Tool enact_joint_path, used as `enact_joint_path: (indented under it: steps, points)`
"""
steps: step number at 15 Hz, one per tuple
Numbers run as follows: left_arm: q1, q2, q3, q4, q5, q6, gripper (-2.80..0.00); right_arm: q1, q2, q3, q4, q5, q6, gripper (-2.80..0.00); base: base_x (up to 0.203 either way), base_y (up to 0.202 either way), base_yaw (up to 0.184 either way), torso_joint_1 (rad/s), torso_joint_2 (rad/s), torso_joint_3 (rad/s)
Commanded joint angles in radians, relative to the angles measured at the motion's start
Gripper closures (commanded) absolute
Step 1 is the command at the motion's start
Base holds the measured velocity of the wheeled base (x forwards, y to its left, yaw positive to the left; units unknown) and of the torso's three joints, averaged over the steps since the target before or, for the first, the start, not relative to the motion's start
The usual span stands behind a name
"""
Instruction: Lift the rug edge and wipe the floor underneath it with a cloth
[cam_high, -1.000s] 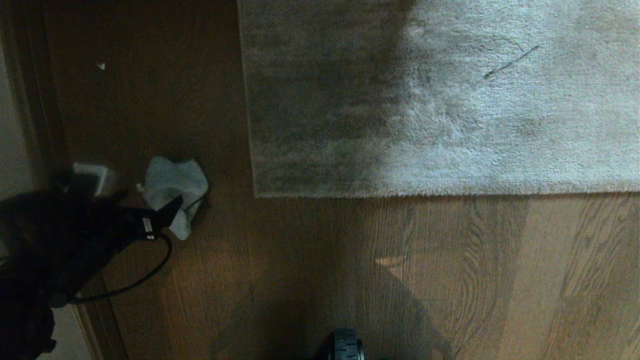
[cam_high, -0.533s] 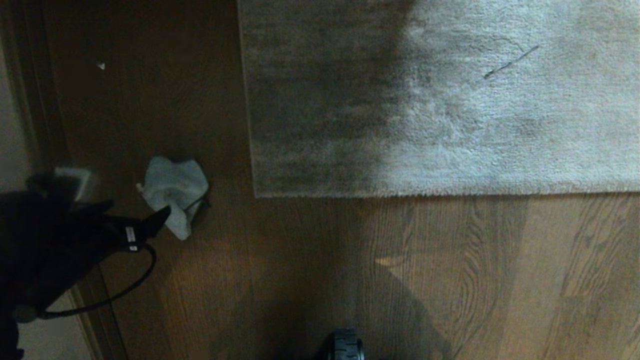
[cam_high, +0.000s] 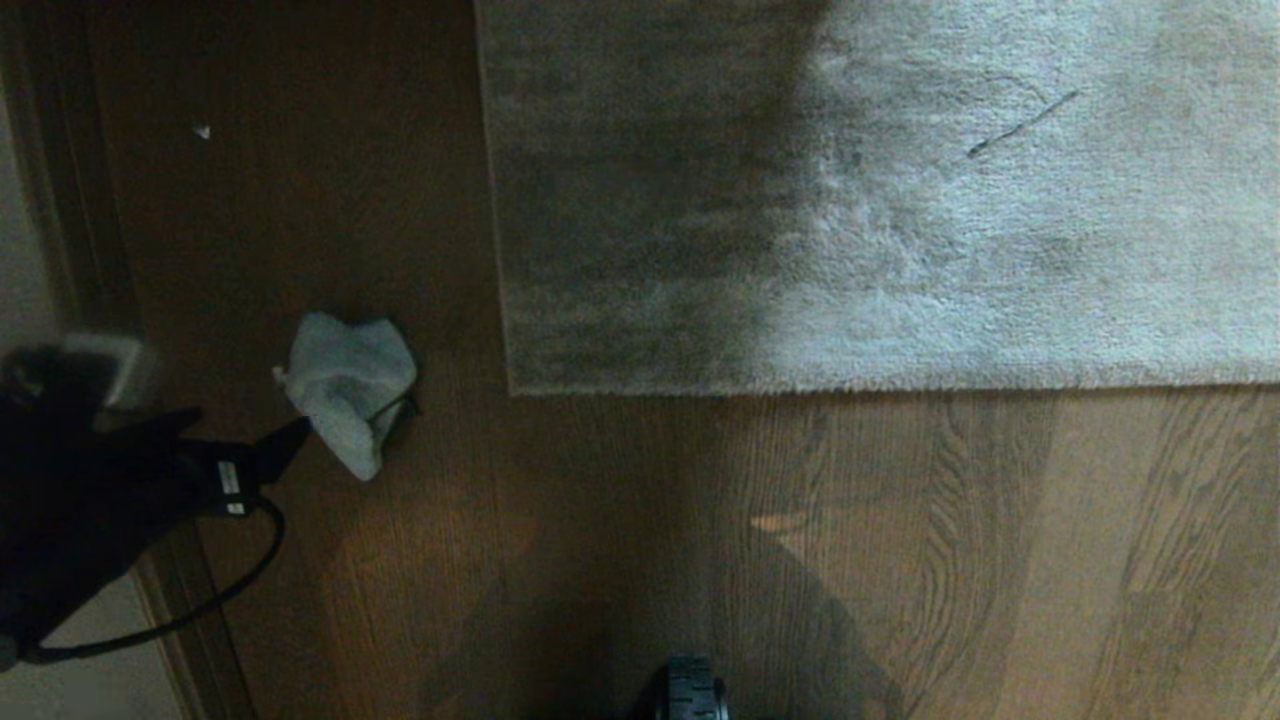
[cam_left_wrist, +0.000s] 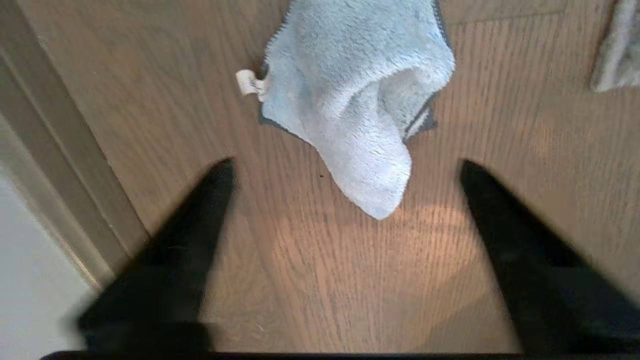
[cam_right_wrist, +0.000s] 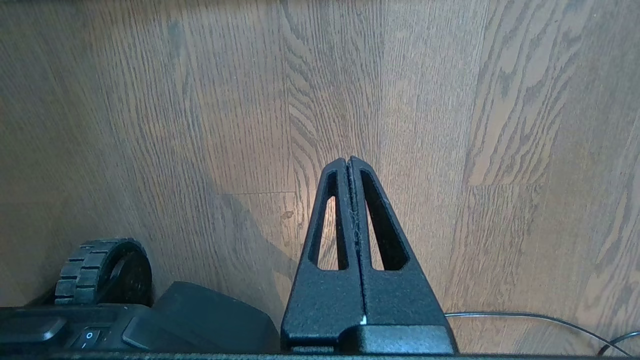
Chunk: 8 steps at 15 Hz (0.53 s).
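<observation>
Lying crumpled on the floor (cam_high: 600, 560) just beside the rug edge (cam_high: 505, 300), the cloth (cam_left_wrist: 357, 107) sits ahead of the left gripper (cam_left_wrist: 347, 167), whose jaws stand apart (it is drawing back up and away from the cloth). The right gripper (cam_right_wrist: 349, 162) hangs parked, jaws together.

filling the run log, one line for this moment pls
left gripper: open, backing away from cloth | right gripper: shut, parked | rug edge: flat on floor
</observation>
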Motion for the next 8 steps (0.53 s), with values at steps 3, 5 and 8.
enact_joint_path:
  steps: [3, 5, 8]
  points:
    - [-0.001, -0.032, 0.009, -0.004, 0.008, 0.0, 0.0, 0.0, 0.001, 0.0, 0.0, 0.0, 0.0, 0.0, 0.0, 0.0, 0.0, 0.0, 0.0, 0.0]
    - [-0.003, -0.063, 0.041, -0.004, 0.007, 0.0, 0.0, 0.0, 0.001, 0.0, 0.0, 0.0, 0.0, 0.0, 0.0, 0.0, 0.0, 0.0, 0.0, 0.0]
    - [-0.004, -0.124, 0.092, -0.004, 0.005, 0.0, 0.0, 0.0, 0.001, 0.0, 0.0, 0.0, 0.0, 0.0, 0.0, 0.0, 0.0, 0.0, 0.0, 0.0]
